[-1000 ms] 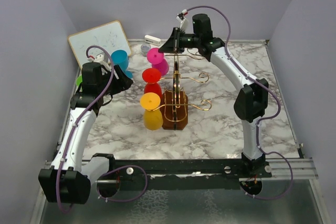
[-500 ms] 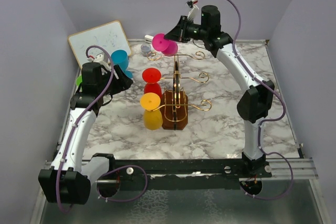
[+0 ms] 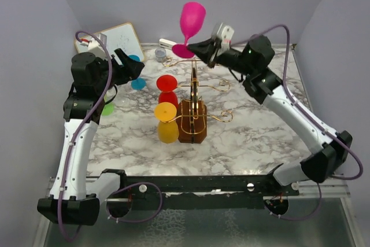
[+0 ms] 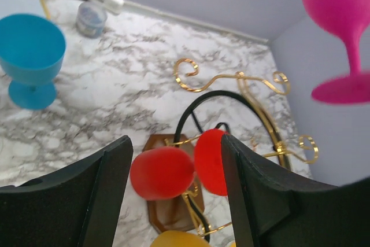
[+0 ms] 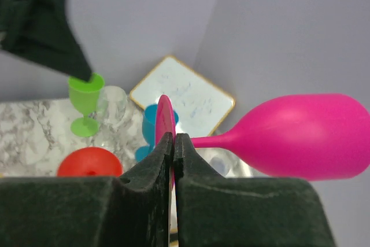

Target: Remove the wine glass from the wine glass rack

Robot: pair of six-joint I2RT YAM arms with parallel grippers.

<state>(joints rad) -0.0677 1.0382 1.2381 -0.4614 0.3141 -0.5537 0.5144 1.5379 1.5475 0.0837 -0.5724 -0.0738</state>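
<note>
The wine glass rack is a gold wire stand on a dark brown base. A red glass and a yellow glass hang on its left arms. My right gripper is shut on the foot of a pink wine glass and holds it upright, high above the rack's back arm and free of it. In the right wrist view the fingers pinch the pink foot. My left gripper is open and empty, left of the rack. It frames the red glass from above.
A blue glass stands back left, partly hidden under my left gripper in the top view. A green glass and a clear glass stand by the whiteboard. A small grey cup and a white object lie at the back.
My right gripper lifted the pink glass off the rack's back arm and turned it upright, high up. My left arm rose.
</note>
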